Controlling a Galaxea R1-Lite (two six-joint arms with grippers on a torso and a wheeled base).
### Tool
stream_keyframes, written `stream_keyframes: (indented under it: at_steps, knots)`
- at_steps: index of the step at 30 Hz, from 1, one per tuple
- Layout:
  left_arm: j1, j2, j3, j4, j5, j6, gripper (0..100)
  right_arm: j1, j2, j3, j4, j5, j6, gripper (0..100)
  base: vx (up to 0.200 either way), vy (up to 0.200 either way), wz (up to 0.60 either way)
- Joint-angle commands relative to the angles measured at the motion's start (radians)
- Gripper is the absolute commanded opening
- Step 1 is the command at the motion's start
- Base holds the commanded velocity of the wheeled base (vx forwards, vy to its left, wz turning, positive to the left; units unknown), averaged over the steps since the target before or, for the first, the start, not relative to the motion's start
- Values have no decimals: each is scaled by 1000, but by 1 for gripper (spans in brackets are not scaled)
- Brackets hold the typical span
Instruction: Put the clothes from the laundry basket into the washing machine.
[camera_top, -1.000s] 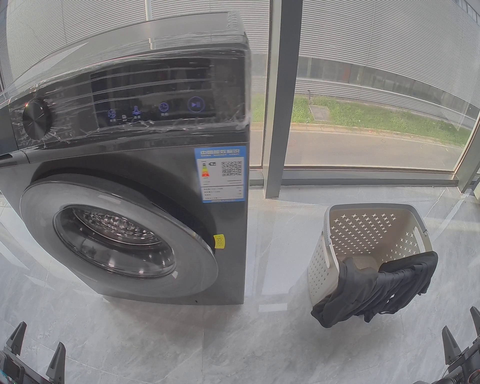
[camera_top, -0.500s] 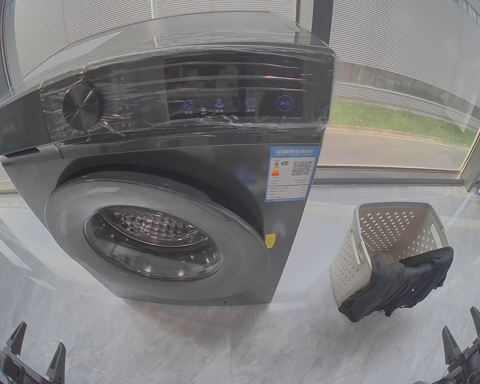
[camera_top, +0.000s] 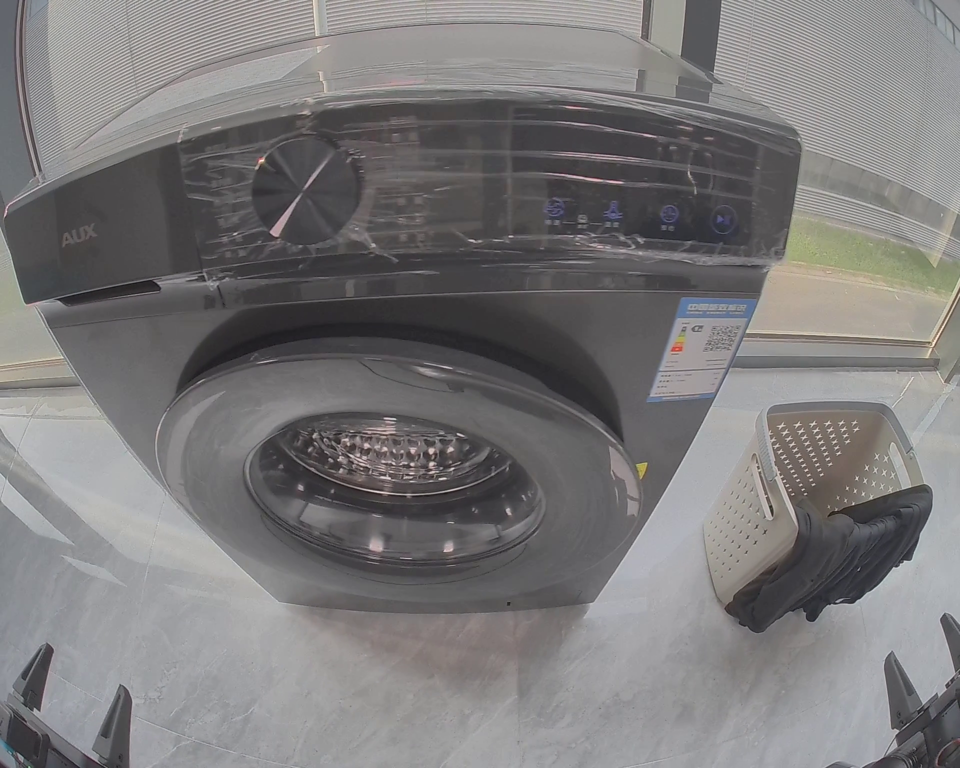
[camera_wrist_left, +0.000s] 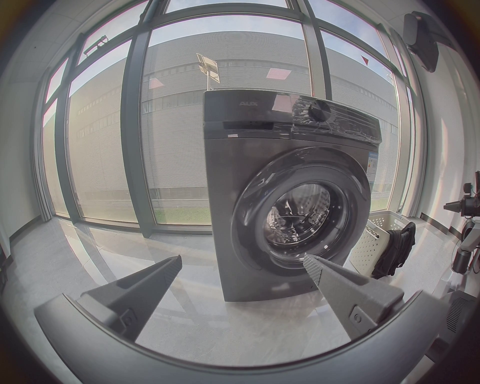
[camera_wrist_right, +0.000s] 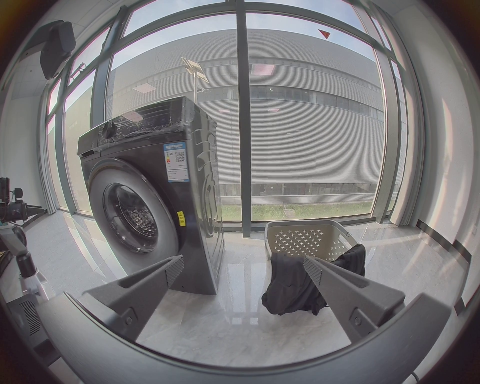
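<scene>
Dark grey front-loading washing machine (camera_top: 400, 330) is noted centre frame, its round glass door (camera_top: 395, 490) shut. White perforated plastic laundry basket (camera_top: 742, 510) is stood at lower right, just beside it, with black clothes (camera_top: 835, 555) draped over the near rim. Left gripper (camera_top: 80, 672) at lower left and right gripper (camera_top: 918, 645) at lower right are held spread wide, nothing grasped. The door is judged to need opening first, so it is best squared up to, basket kept reachable. Since the earlier frames the whole view is shifted by the camera: the machine is now centred.
</scene>
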Motion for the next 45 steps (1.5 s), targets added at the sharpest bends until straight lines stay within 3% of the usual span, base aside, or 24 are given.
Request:
stream_keyframes:
  at_steps: [1,33,39,45]
  knots:
    - [1,-18,15,0,3,0,100,0,-16,16,0,1,1,100,0,200,0]
    - [-1,-18,16,0,6,5,100,-3,-16,16,0,-1,-1,100,0,13,0]
    - [-1,-18,16,0,6,3,100,-3,-16,18,-3,-22,33,100,0,0,0]
    - [-1,-18,16,0,6,1,100,-3,-16,13,-18,-21,27,100,0,0,0]
